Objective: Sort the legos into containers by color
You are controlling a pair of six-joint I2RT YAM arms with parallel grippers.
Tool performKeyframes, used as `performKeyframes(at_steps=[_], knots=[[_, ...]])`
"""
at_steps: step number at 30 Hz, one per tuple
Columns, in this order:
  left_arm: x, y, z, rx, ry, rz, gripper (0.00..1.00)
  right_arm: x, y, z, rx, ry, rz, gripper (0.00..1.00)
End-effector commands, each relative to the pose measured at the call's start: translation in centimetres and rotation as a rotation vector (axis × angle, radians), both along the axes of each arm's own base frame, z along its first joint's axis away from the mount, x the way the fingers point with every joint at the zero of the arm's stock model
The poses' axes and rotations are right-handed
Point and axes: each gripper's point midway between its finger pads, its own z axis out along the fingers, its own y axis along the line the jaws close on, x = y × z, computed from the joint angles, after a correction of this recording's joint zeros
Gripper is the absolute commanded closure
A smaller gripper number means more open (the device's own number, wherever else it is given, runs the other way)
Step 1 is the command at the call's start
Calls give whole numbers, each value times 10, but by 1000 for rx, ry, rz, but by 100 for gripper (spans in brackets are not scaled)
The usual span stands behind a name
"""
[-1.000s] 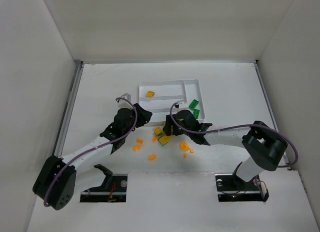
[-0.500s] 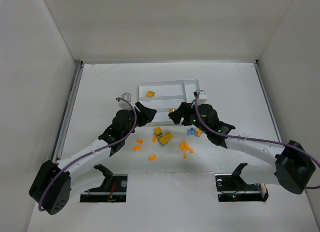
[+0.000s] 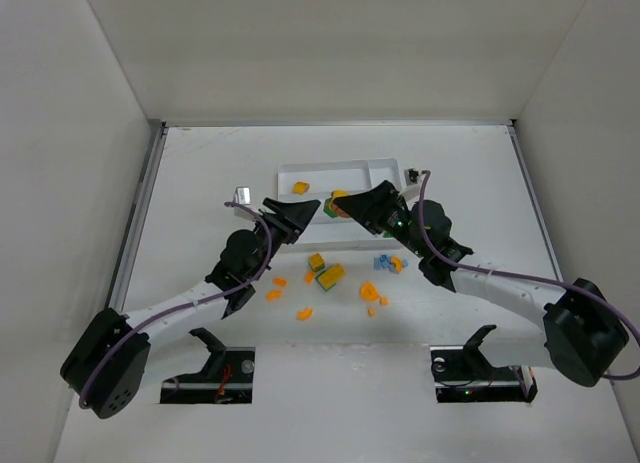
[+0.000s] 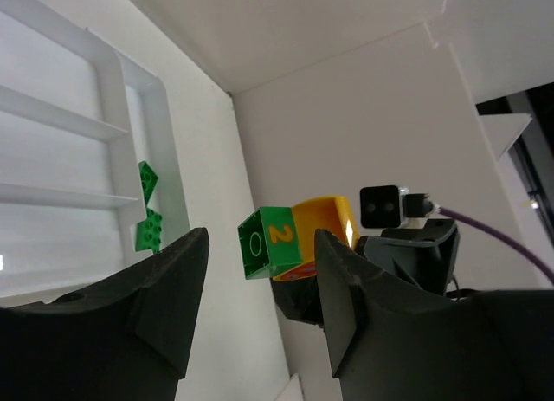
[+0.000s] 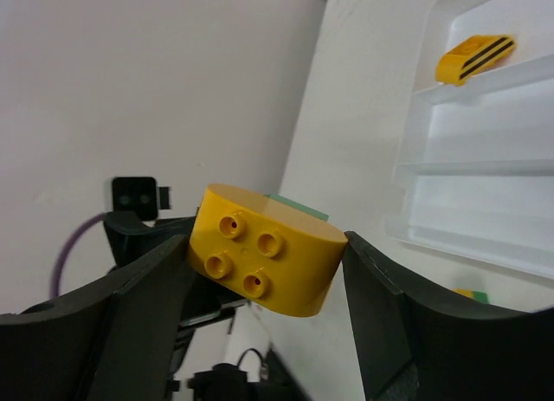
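Observation:
My right gripper (image 3: 342, 205) is shut on a yellow studded brick (image 5: 264, 249) with a green brick (image 4: 270, 242) marked "2" stuck to it. It holds the pair in the air by the white tray's (image 3: 345, 169) near edge. My left gripper (image 3: 308, 211) is open and faces that pair. In the left wrist view the green brick shows in the gap between my left fingers (image 4: 164, 306). Whether they touch it I cannot tell. One orange piece (image 3: 300, 187) lies in a tray section. Two green pieces (image 4: 149, 229) lie in another.
Loose legos lie on the table below the grippers: a yellow brick (image 3: 316, 262), a green-and-yellow one (image 3: 330, 275), several orange bits (image 3: 304, 313) and light-blue pieces (image 3: 384, 264). The right arm (image 3: 470, 275) covers the tray's right end. White walls stand around the table.
My right gripper has risen from the loose pile toward the tray with the yellow-and-green pair. My left gripper has lifted and turned to face it.

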Motion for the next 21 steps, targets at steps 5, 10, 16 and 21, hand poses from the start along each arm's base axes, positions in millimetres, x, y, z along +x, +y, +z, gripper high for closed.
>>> performKeyframes(at_steps=[5, 10, 16, 21], knots=[[2, 4, 41, -223, -71, 6, 49, 4, 1, 29, 250, 16, 20, 47], [5, -1, 39, -260, -43, -3, 43, 4, 2, 38, 321, 14, 30, 47], [7, -7, 38, -294, -24, -19, 42, 7, -2, 46, 382, 3, 19, 47], [10, -12, 42, -332, -15, -32, 42, 8, -2, 44, 406, 6, 22, 47]])
